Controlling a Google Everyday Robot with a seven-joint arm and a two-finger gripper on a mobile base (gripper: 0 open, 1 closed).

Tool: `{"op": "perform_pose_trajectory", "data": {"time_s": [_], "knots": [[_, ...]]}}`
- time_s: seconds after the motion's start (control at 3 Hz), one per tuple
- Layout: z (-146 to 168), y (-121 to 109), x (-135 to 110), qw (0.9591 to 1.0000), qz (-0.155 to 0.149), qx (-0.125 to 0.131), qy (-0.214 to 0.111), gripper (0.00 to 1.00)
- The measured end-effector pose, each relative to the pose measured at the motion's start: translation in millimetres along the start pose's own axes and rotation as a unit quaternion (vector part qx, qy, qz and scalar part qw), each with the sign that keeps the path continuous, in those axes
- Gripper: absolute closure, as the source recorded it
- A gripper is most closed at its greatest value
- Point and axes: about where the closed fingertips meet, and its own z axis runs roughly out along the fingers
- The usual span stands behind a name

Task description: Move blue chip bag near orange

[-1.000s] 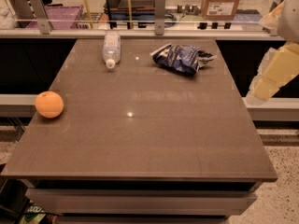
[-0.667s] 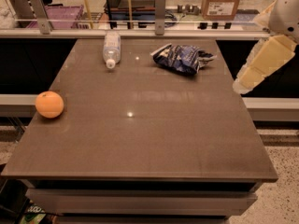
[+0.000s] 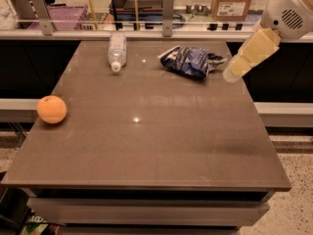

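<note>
The blue chip bag (image 3: pixel 190 61), crumpled dark blue foil with white markings, lies at the far right of the brown table (image 3: pixel 156 131). The orange (image 3: pixel 52 109) sits at the table's left edge, far from the bag. My gripper (image 3: pixel 234 74), with pale yellow fingers, hangs from the white arm at the upper right. It is just right of the bag and above the table's right edge, apart from the bag and holding nothing.
A clear plastic bottle (image 3: pixel 116 51) lies on its side at the far left-centre of the table. A glass rail with metal posts (image 3: pixel 167 6) runs behind the table. A cardboard box (image 3: pixel 234 1) stands beyond it.
My gripper has moved left from beyond the table's right edge toward the chip bag. The bag, orange and bottle have not moved.
</note>
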Motion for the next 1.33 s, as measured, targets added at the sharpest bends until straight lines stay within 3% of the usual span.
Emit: {"op": "perform_pose_trajectory", "data": {"time_s": [0.33, 0.67, 1.0, 1.33], "knots": [[10, -11, -8, 0.9981, 0.041, 0.008, 0.046, 0.0], [24, -30, -14, 0.988, 0.076, 0.041, 0.128, 0.0], [39, -54, -22, 0.974, 0.091, 0.078, 0.192, 0.0], [53, -74, -33, 0.9659, 0.09, 0.102, 0.221, 0.0]]}}
